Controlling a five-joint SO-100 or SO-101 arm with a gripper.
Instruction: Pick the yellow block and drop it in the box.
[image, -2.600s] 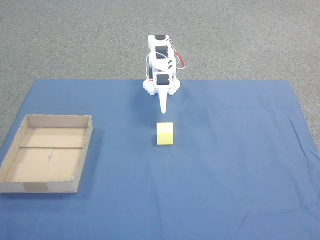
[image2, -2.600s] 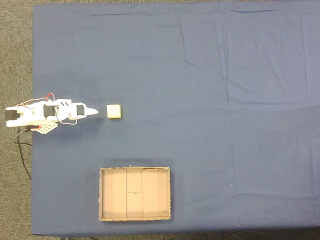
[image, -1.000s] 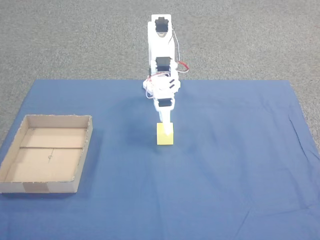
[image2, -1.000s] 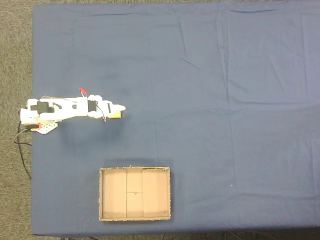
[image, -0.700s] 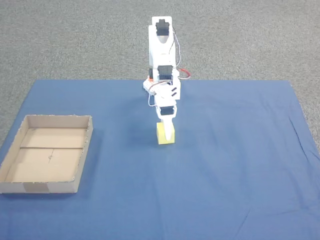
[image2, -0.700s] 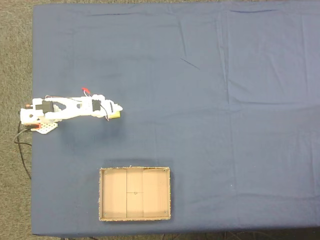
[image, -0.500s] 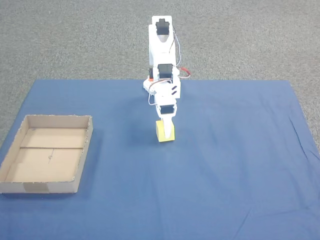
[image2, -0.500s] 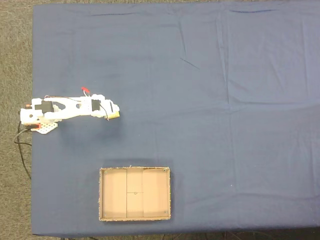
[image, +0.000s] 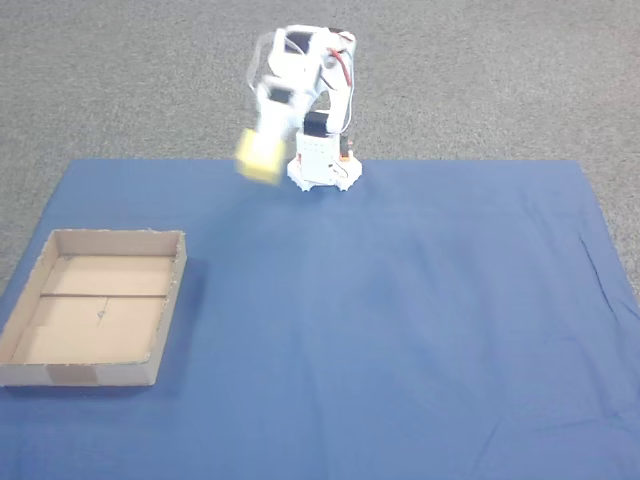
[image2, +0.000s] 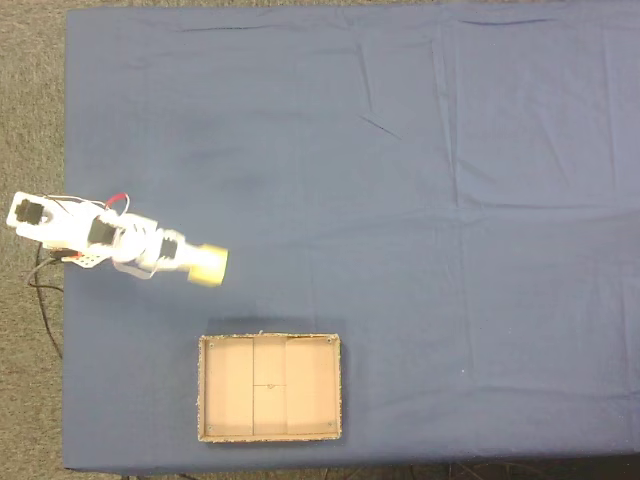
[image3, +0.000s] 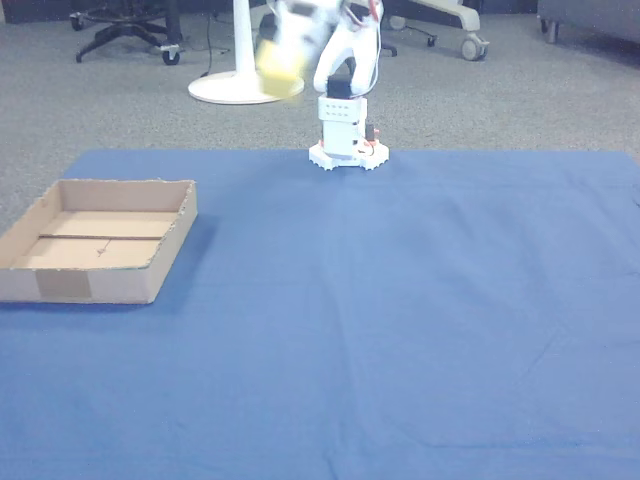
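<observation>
The yellow block (image: 261, 157) is blurred and lifted off the blue cloth, held at the tip of my white gripper (image: 264, 150). From above, the block (image2: 208, 265) sits at the end of the gripper (image2: 200, 264), between the arm's base and the box. In the other view the block (image3: 279, 65) hangs high, left of the arm. The jaws stand shut on the block. The box (image: 14, 318) is a shallow brown cardboard tray at the left of the cloth; the box (image2: 270, 343) lies below the block from above, and the box (image3: 170, 250) is at the left in the other view.
A blue cloth (image: 420, 320) covers the table, with grey carpet (image: 500, 80) beyond it. The arm's white base (image: 322, 168) stands at the cloth's far edge. Chair legs and a white stand base (image3: 225, 90) are on the floor behind.
The gripper has closed on the yellow block, lifted it off the cloth and swung it toward the box side. The spot where the block lay is bare.
</observation>
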